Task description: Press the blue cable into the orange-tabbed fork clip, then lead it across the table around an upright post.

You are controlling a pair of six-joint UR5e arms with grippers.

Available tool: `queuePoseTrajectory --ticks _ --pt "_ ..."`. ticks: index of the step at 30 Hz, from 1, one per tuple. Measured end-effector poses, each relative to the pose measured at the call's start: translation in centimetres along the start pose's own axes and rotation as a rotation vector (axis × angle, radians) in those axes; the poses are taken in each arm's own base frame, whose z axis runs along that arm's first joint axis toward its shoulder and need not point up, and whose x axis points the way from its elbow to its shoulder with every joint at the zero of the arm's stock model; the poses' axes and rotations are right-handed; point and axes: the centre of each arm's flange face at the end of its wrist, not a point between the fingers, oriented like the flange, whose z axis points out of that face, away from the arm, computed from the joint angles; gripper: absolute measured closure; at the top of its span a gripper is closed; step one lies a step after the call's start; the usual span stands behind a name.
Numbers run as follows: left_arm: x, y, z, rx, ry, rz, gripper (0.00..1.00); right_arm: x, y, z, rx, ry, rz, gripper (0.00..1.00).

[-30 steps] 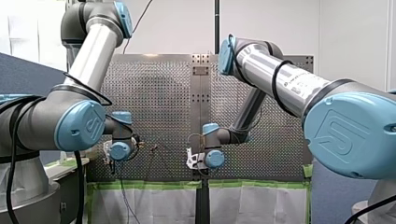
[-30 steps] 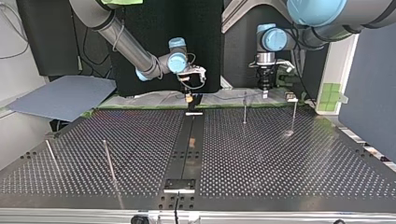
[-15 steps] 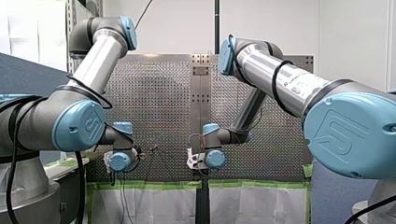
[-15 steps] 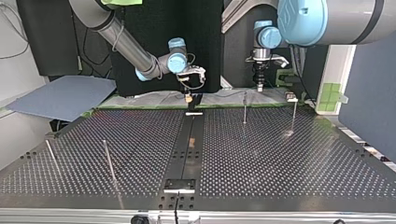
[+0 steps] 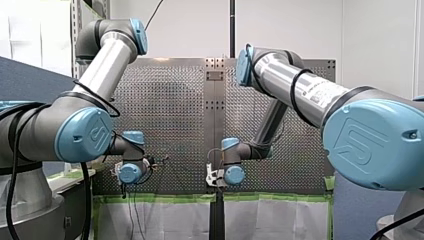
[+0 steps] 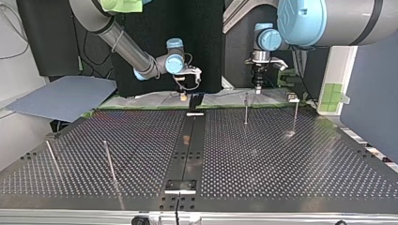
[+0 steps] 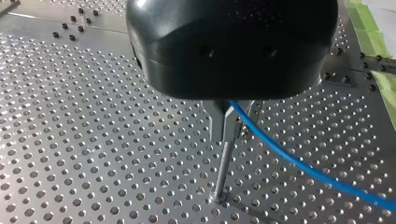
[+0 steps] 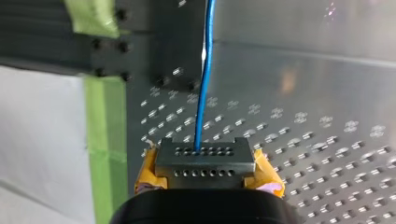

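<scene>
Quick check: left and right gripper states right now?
Left gripper: shut on the blue cable.
Right gripper: shut on the blue cable.

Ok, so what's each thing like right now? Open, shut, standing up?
Left gripper, shut on the cable.
Right gripper, shut on the cable.
Cable, held by both grippers, not wound round the post.
Post, upright, right under the left gripper.
</scene>
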Motion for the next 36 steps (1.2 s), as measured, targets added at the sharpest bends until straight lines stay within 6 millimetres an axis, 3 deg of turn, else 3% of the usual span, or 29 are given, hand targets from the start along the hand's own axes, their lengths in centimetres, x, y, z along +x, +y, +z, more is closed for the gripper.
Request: queuePoseTrajectory --ticks 6,15,22,36 --pt "0.0 -0.2 0.5 0.007 -0.003 -0.009 1.00 -0.4 0.3 0.1 -0.018 -0.006 -0.002 1.00" --pt "1.8 0.0 2.2 -0.003 0.035 -0.009 1.00 -0.4 0.6 0.3 -0.022 -0.006 -0.008 1.00" --pt "1.5 -0.2 4.3 -0.003 0.042 -0.013 1.00 -0.3 0.9 0.4 -0.028 -0.005 -0.008 1.00" --pt "0.8 0.0 6.4 0.003 0.041 -0.078 1.00 1.3 1.2 1.4 -0.034 0.002 -0.011 1.00"
